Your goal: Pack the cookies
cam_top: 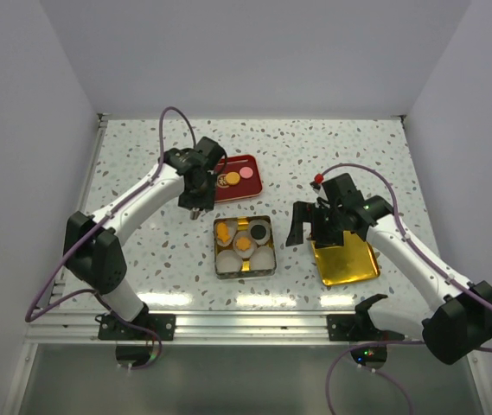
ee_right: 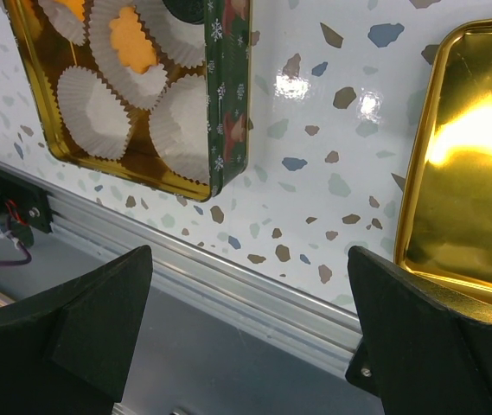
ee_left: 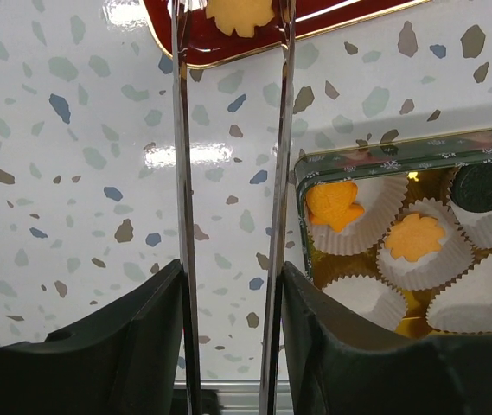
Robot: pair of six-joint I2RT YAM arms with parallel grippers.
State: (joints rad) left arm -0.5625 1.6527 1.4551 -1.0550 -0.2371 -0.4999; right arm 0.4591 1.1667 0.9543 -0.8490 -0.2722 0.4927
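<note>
At least four cookies (cam_top: 233,177) lie on the red tray (cam_top: 251,192): an orange one, a pink one, a brownish one and a yellow flower. Two orange cookies (ee_left: 334,204) (ee_left: 415,237) and a dark one (ee_left: 486,185) sit in white paper cups inside the green tin (ee_left: 401,154). My left gripper (ee_left: 233,277) (cam_top: 201,183) is shut on metal tweezers (ee_left: 181,173). Their blades reach over the red tray, one on each side of the yellow flower cookie (ee_left: 241,13), and their tips are cut off by the picture's edge. My right gripper (ee_right: 250,285) (cam_top: 310,226) hangs open and holds nothing, between the tin and the gold lid.
The gold lid (cam_top: 346,262) (ee_right: 479,173) lies right of the tin (cam_top: 244,247). Two cups (ee_left: 362,298) (ee_left: 488,294) in the tin hold nothing. An aluminium rail (ee_right: 254,298) runs along the table's near edge. White walls close in the back and both sides.
</note>
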